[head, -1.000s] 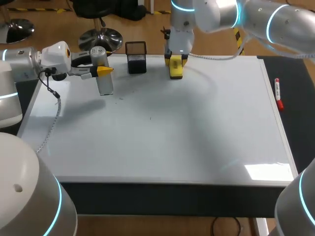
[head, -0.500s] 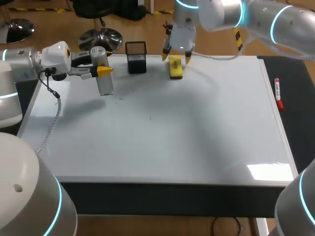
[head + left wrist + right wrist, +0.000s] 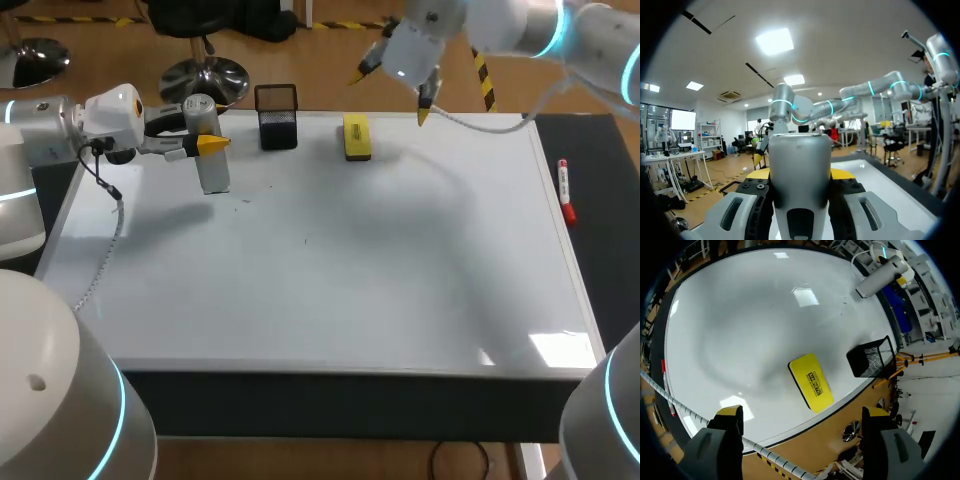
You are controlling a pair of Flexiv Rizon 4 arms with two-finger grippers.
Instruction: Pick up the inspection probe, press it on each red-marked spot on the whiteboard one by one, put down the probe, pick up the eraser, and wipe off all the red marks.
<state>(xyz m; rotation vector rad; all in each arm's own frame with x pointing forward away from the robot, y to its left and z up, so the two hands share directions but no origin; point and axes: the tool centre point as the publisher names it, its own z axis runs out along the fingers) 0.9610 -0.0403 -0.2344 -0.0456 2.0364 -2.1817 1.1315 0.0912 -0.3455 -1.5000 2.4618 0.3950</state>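
Two grippers: right gripper (image 3: 390, 97) spread wide above eraser (image 3: 356, 136); left gripper (image 3: 205, 136) clamps probe (image 3: 214, 172).

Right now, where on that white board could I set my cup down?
The middle and near side of the whiteboard are bare, from the eraser to the near edge and across to the edge by the red marker. The far left corner is crowded: the left fingers hold the probe beside the mesh holder.
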